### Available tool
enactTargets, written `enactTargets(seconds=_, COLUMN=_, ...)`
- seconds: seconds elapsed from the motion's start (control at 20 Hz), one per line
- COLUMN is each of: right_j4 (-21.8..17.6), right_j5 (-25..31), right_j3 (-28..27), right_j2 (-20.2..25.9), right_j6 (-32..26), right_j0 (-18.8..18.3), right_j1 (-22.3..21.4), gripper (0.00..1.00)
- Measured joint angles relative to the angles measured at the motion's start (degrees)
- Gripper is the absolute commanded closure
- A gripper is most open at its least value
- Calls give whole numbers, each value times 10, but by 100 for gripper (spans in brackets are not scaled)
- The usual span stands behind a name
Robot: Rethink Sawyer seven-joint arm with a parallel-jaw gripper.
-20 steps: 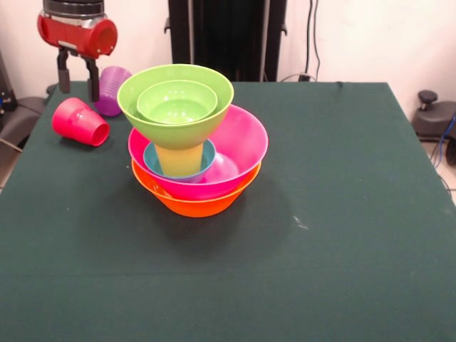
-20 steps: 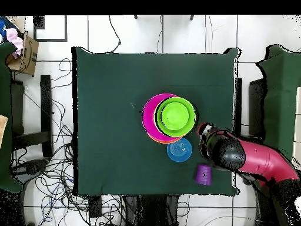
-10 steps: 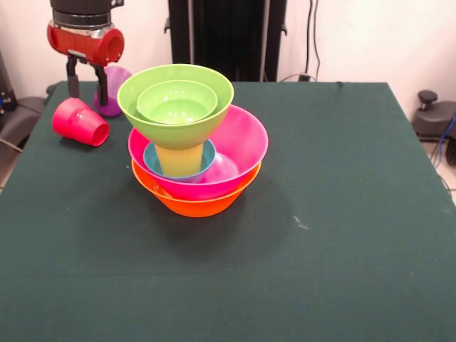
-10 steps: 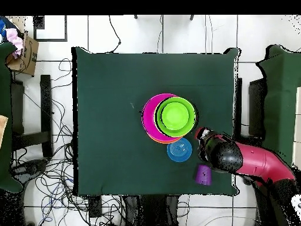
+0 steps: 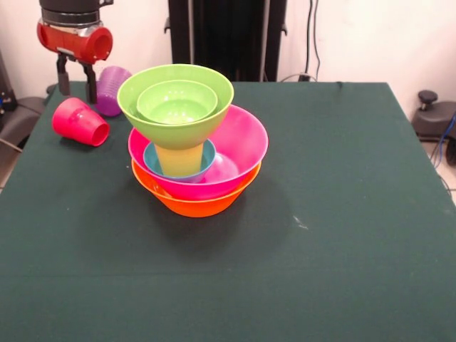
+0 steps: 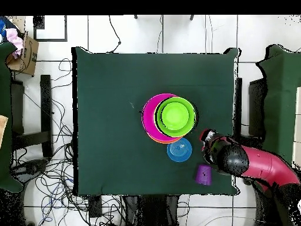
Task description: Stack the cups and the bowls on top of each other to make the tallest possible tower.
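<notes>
- Your tower of glossy round bowls sits mid-desk: orange, pink, blue, a translucent yellow cup, then two nested green bowls.
- The claw has drifted back left since half a second ago, prongs apart and empty, above the tipped red cup.
- The purple cup lies just behind it.

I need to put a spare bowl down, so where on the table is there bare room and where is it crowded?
In the front view, the green table is bare all along the near edge and the whole right side, beside the tower. It is crowded at the far left corner: the red cup on its side, the purple cup, the gripper above them.
</notes>
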Motion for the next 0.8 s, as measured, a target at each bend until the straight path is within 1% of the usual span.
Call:
enactTargets(seconds=0.45, right_j4=0, right_j5=0, right_j3=0, right_j2=0, right_j6=0, right_j0=-7, right_j1=2, gripper=0)
enactTargets(seconds=0.8, right_j4=-16, right_j5=0, right_j3=0, right_j2=0, right_j6=0, right_j0=-7, right_j1=23, gripper=0)
